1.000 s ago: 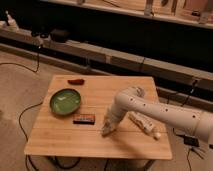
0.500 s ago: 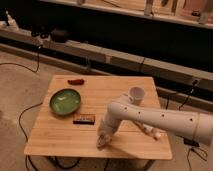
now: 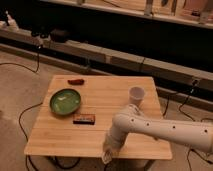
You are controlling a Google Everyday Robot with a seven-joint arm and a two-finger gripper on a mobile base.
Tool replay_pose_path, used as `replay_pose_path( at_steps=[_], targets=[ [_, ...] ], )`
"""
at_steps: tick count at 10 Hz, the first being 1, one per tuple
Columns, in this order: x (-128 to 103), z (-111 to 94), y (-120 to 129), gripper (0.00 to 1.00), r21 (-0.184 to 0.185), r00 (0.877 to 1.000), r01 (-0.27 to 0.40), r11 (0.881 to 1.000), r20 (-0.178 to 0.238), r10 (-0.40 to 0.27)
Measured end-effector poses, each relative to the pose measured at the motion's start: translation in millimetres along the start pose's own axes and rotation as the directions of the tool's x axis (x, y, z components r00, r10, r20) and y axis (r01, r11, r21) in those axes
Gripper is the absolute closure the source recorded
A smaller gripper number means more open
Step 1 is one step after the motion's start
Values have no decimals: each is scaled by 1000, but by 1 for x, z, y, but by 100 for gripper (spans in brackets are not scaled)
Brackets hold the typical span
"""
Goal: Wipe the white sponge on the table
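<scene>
While bowl [image 3: 65,101], box [image 3: 84,118] and cup [image 3: 136,95] are left clear, the gripper [image 3: 107,153] is seen closer to the near edge of the table [image 3: 107,90] than before; its grip cannot be told.

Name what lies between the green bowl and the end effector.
Camera view: a dark rectangular packet lies between the green bowl and the end effector at the front edge of the table.

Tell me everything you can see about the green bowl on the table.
The green bowl is round and shallow, with a paler patch inside that I cannot identify. It sits upright on the left part of the wooden table, as pictured. A dark flat box lies just in front to its right, not touching. The robot's hand is well away, down at the table's front edge.
</scene>
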Motion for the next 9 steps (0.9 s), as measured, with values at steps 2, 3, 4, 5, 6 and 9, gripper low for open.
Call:
replay_pose_path(
  at_steps=[2, 3, 4, 5, 6, 9],
  targets=[
    [33, -8, 19, 100, 20, 994, -111, 994, -3, 111],
    [54, -16, 22, 100, 46, 986, -165, 985, -13, 165],
    [76, -25, 24, 100, 72, 976, -213, 974, -24, 215],
    [97, -32, 24, 100, 95, 967, -250, 964, -35, 254],
    [108, -35, 23, 100, 108, 961, -269, 957, -41, 275],
    [144, -39, 0, 100, 146, 944, -312, 939, -67, 324]
  ],
)
